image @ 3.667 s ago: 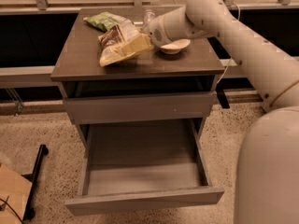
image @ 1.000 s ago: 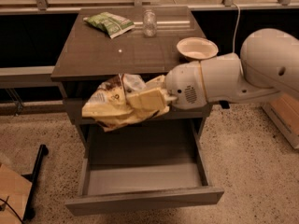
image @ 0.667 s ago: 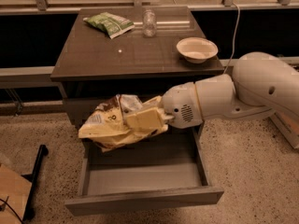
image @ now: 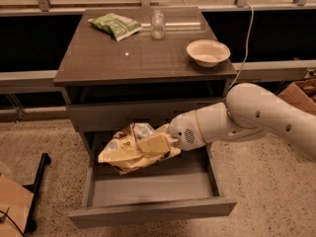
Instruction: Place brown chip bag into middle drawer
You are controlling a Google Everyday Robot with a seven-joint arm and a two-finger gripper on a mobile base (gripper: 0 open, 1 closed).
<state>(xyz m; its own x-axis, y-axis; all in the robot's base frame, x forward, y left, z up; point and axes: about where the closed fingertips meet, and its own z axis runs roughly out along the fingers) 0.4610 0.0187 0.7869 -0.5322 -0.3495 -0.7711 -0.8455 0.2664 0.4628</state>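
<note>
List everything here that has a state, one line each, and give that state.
gripper: shut on the bag, over the open drawer
brown chip bag: held, crumpled, hanging above the drawer floor
middle drawer: pulled out, nothing lying on its visible floor
upper drawer: pushed in
green snack bag: lying flat on the tabletop
glass jar: upright
bowl: upright, looks empty

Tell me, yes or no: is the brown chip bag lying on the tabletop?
No, the pincer grips the brown chip bag below the tabletop, over the open middle drawer.
</note>
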